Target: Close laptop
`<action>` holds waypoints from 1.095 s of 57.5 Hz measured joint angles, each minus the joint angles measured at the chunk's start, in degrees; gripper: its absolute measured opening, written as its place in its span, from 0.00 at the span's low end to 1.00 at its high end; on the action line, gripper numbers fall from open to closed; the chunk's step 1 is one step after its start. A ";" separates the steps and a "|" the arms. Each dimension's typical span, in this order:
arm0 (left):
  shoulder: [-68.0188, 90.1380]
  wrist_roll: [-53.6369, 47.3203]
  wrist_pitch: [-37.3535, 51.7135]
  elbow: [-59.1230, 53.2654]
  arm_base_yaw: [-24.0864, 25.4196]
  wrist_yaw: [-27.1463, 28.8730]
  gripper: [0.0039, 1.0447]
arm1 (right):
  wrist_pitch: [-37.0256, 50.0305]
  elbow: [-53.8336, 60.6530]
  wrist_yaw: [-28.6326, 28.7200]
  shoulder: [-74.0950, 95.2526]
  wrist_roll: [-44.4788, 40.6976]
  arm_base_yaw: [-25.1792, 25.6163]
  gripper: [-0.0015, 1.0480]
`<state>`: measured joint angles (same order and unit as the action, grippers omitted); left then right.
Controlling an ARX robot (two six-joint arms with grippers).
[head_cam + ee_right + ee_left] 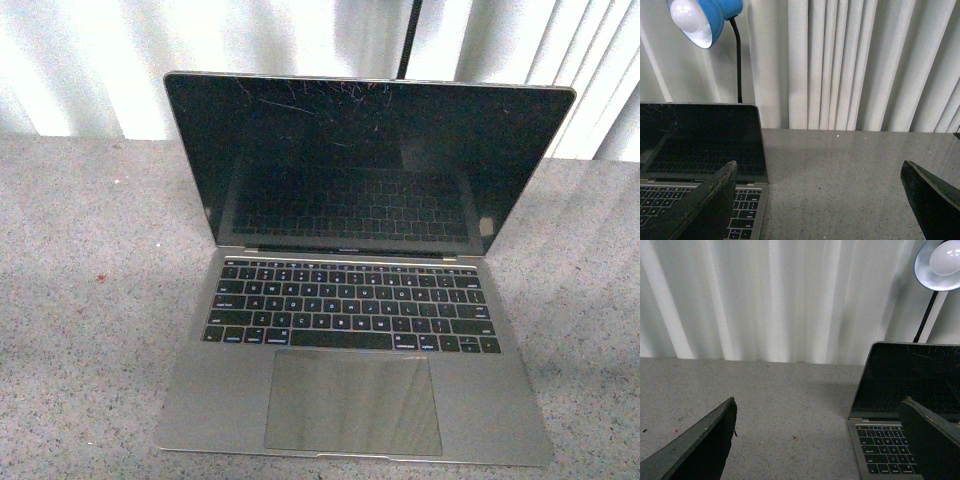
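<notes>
The silver-grey laptop (pixel 350 330) stands open in the middle of the grey table, its scratched black screen upright and facing me, black keys and large trackpad in front. Neither gripper shows in the front view. In the left wrist view my left gripper (pixel 822 440) is open and empty, over the bare table beside the laptop (pixel 905 405); one finger (pixel 932 440) overlaps the keyboard. In the right wrist view my right gripper (pixel 820 200) is open and empty beside the laptop's other side (pixel 700 150); one finger (pixel 705 205) overlaps the keyboard corner.
A grey speckled table (pixel 90 300) carries the laptop. White curtains (pixel 90 60) hang behind it. A blue lamp (pixel 705 17) on a black stalk stands behind the laptop, also in the left wrist view (pixel 940 262).
</notes>
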<state>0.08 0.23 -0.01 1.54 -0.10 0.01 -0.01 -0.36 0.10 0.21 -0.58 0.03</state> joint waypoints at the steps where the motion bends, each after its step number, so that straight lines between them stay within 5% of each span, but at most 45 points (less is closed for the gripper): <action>1: 0.00 0.00 0.00 0.00 -0.02 0.00 0.94 | 0.00 0.00 0.00 0.00 -0.02 0.00 0.93; 44: 0.00 0.00 0.00 0.00 0.00 0.00 0.94 | 0.00 0.00 0.00 0.00 -0.02 0.00 0.93; 47: 1.03 2.03 0.15 0.13 -1.44 4.33 0.94 | -3.41 -1.16 -1.27 1.49 1.77 -0.46 0.93; 52: 8.09 8.04 7.54 0.48 -5.22 11.87 0.94 | -10.69 -6.40 -2.75 11.32 5.14 -1.77 0.93; 63: 33.97 8.22 32.83 8.28 -8.07 3.06 0.94 | 4.55 -13.86 5.11 33.57 -2.03 -1.16 0.93</action>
<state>34.04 8.45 32.82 9.82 -8.16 3.07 4.54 -14.22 5.21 33.78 -2.61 -1.13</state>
